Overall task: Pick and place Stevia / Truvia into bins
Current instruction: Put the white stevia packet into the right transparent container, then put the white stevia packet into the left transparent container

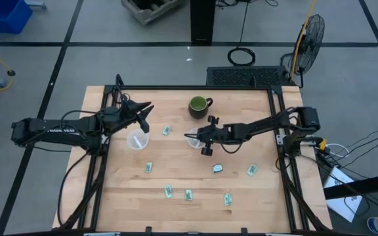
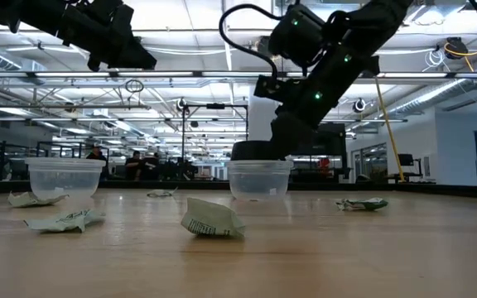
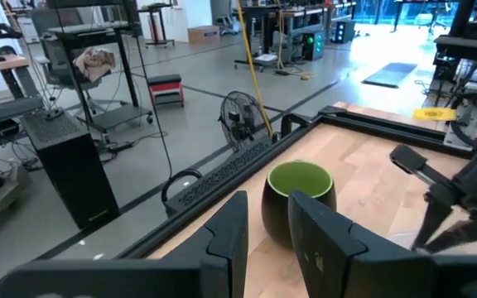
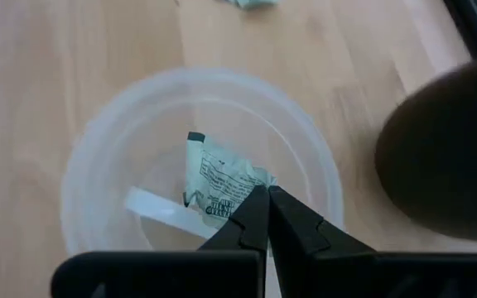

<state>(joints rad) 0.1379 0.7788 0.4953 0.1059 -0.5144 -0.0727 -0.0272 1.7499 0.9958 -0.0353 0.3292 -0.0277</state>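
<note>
At centre-left of the high view my left gripper point(image 1: 144, 115) hangs above the left cup point(image 1: 137, 139), fingers slightly apart and holding nothing that I can see. Just right of centre my right gripper point(image 4: 267, 217) sits over the right cup point(image 4: 201, 165), its tips together on the corner of a crinkled paper sachet point(image 4: 218, 188) that hangs inside the thin clear wall, long axis running away from the fingers. The other sachets point(image 1: 189, 195), flat pale-green slips, lie scattered on the wooden surface point(image 1: 176, 164) across the lower half of the frame, nearer the right arm by my reckoning.
</note>
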